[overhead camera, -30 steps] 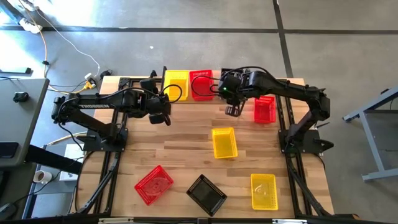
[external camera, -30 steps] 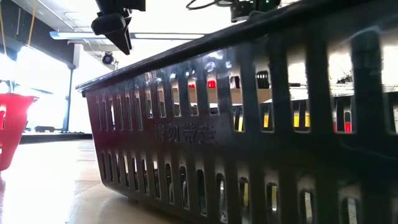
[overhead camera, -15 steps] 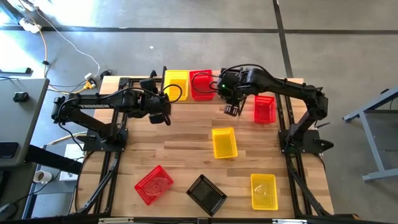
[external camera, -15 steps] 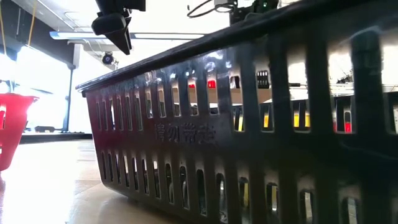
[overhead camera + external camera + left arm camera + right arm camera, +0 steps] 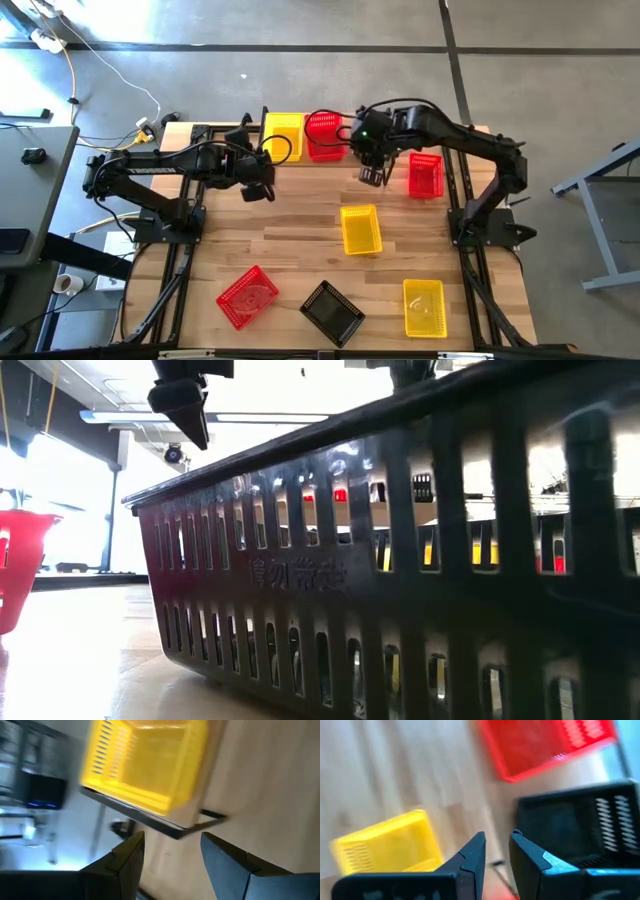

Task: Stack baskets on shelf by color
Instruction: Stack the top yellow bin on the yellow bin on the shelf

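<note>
The low riser shelf with a light wood plank top bears yellow and red perforated plastic baskets, apparently sorted by colour; a black mesh basket waits near the front; the right gripper hovers beside the shelf, fingers slightly parted, empty; the left gripper likewise, wider.

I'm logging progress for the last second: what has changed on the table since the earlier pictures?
The right hand rose slightly beside the shelf, empty. The left hand stayed beside the yellow basket, holding nothing. All baskets lie as before.
</note>
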